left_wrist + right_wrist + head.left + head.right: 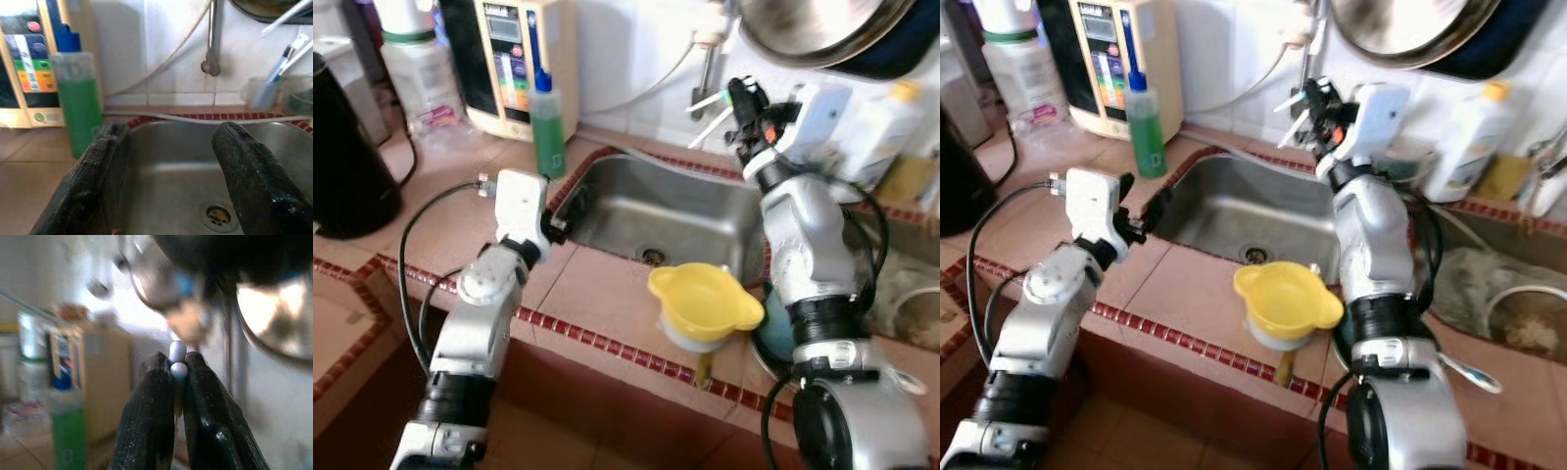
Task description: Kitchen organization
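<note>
My right gripper (736,98) is raised beside the faucet (708,69) over the back of the steel sink (675,211). It is shut on thin white and teal sticks (707,106) that look like toothbrushes; their rounded white ends (178,360) poke out between the fingers. My left gripper (558,223) hovers at the sink's left rim, open with nothing between its fingers (105,161). A green soap bottle (548,127) stands upright just behind it. A yellow bowl with two side handles sits on the counter at the sink's front right corner.
A beige appliance (514,59) and a black kettle (342,147) stand at the back left. A steel pan (822,29) hangs above the right arm. A white bottle (881,127) stands at the back right, with a second basin (1518,313) to the right.
</note>
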You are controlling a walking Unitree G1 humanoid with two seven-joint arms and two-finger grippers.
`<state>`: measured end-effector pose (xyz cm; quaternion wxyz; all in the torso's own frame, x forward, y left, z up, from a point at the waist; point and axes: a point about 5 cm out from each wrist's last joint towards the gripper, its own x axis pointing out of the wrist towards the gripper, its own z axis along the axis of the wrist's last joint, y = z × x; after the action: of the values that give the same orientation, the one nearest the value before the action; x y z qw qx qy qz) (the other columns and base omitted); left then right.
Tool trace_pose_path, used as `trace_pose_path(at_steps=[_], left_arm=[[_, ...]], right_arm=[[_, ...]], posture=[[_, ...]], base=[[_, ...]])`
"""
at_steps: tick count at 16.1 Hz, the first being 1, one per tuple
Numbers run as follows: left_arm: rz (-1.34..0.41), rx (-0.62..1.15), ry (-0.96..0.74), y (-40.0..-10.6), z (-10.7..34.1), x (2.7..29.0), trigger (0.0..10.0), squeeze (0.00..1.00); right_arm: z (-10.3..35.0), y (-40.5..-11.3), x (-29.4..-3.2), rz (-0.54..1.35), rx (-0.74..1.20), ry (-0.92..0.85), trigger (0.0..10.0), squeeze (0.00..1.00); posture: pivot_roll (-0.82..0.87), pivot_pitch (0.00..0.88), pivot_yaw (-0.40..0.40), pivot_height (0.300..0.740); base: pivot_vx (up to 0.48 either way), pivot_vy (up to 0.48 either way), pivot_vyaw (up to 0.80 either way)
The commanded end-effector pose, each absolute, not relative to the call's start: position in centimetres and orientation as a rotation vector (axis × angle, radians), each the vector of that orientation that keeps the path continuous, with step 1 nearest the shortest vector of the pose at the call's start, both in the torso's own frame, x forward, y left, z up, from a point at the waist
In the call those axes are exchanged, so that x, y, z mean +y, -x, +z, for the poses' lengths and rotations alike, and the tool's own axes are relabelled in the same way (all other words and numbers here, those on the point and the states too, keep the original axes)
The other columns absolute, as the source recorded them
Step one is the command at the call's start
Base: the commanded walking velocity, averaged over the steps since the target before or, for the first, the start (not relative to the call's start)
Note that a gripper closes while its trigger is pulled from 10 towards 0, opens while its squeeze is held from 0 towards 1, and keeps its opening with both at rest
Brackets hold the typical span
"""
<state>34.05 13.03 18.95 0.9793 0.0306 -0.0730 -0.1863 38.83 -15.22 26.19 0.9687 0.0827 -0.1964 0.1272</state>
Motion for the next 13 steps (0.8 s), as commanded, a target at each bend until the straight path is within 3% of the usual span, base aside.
trace_pose_path(at_steps=[1,3,6,8,13], left_arm=[[-0.436,-0.163,-0.076,-34.0,20.3,11.9,10.0,0.00],[-0.528,-0.147,-0.025,-33.5,21.6,10.6,10.0,0.00],[-0.720,-0.117,-0.027,-32.0,22.9,8.8,10.0,0.00],[-0.832,-0.075,-0.058,-30.7,22.8,7.9,10.0,0.00],[-0.911,-0.003,-0.098,-29.4,22.1,6.7,10.0,0.00]], right_arm=[[25.5,-39.6,-16.7,0.182,-0.283,-0.243,10.0,0.00],[25.0,-40.5,-18.8,0.043,-0.161,-0.306,10.0,0.00],[25.5,-40.9,-20.6,-0.004,-0.110,-0.334,10.0,0.00],[25.5,-41.0,-21.0,0.011,-0.083,-0.340,10.0,0.00],[23.2,-41.0,-20.4,0.103,0.033,-0.383,10.0,0.00]], posture=[[-0.07,0.000,-0.040,0.736],[-0.07,0.000,-0.039,0.736],[-0.07,0.000,-0.037,0.736],[-0.08,0.000,-0.037,0.736],[-0.07,0.000,-0.034,0.736]], base=[[0.000,0.000,0.00],[0.000,0.000,0.00],[0.000,0.000,0.00],[0.000,0.000,0.00],[0.000,0.000,0.00]])
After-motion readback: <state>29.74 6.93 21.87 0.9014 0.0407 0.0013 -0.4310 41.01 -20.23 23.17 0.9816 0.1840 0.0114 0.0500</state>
